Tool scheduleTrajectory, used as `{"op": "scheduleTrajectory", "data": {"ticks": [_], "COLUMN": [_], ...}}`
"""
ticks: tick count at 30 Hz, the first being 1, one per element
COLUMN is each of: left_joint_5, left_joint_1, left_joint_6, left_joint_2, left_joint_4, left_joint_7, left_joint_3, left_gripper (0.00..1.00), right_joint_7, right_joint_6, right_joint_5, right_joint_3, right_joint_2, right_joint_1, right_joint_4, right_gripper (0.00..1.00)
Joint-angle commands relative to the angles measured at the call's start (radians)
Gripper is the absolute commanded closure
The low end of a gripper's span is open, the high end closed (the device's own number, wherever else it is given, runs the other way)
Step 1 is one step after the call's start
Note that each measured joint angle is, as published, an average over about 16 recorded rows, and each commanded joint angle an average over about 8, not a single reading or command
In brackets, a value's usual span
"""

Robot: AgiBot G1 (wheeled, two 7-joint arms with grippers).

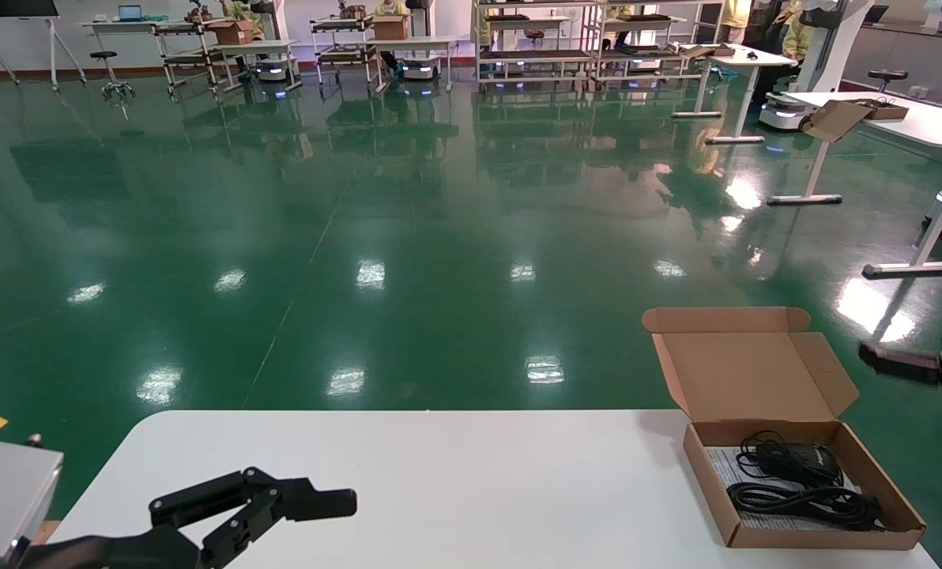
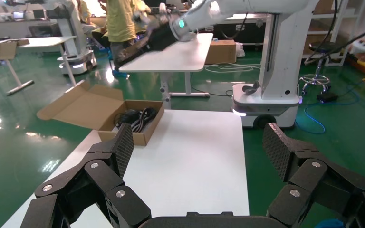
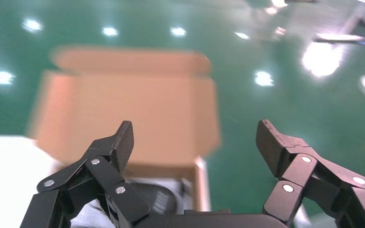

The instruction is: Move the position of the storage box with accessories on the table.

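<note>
The box (image 1: 803,482) sits at the surface's (image 1: 439,474) two o'clock corner, and the wide-open, empty right pincer (image 3: 195,142) could snag its raised lid, spilling power adapter (image 1: 795,461) and cable (image 1: 811,502).

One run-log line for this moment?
storage box: open, table right end | right gripper: open, above box | left gripper: open, parked

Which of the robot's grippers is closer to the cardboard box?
The right. The right gripper hovers open just off the box's right side, facing it; the left gripper rests open over the table's far left.
</note>
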Motion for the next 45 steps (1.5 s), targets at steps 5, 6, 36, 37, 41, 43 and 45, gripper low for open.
{"op": "scheduleTrajectory", "data": {"ticks": [5, 6, 36, 37, 41, 43, 45], "left_joint_5": [0.0, 0.0, 0.0, 0.0, 0.0, 0.0, 0.0], "left_joint_1": [0.0, 0.0, 0.0, 0.0, 0.0, 0.0, 0.0], "left_joint_6": [0.0, 0.0, 0.0, 0.0, -0.001, -0.001, -0.001], "left_joint_2": [0.0, 0.0, 0.0, 0.0, 0.0, 0.0, 0.0], "left_joint_4": [0.0, 0.0, 0.0, 0.0, 0.0, 0.0, 0.0], "left_joint_7": [0.0, 0.0, 0.0, 0.0, 0.0, 0.0, 0.0], "left_joint_3": [0.0, 0.0, 0.0, 0.0, 0.0, 0.0, 0.0], "left_gripper": [0.0, 0.0, 0.0, 0.0, 0.0, 0.0, 0.0], "right_joint_7": [0.071, 0.088, 0.107, 0.102, 0.083, 0.074, 0.064], "right_joint_6": [-0.278, -0.327, -0.578, -0.581, -0.595, -0.602, -0.609], "right_joint_5": [0.051, 0.062, 0.186, 0.191, 0.21, 0.22, 0.229], "right_joint_3": [0.028, 0.033, 0.176, 0.184, 0.215, 0.231, 0.247], "right_joint_2": [0.046, 0.053, 0.114, 0.117, 0.128, 0.134, 0.139], "right_joint_1": [0.077, 0.086, -0.071, -0.085, -0.14, -0.167, -0.195], "right_joint_4": [0.024, 0.025, 0.3, 0.32, 0.399, 0.439, 0.479], "right_gripper": [0.0, 0.0, 0.0, 0.0, 0.0, 0.0, 0.0]}}
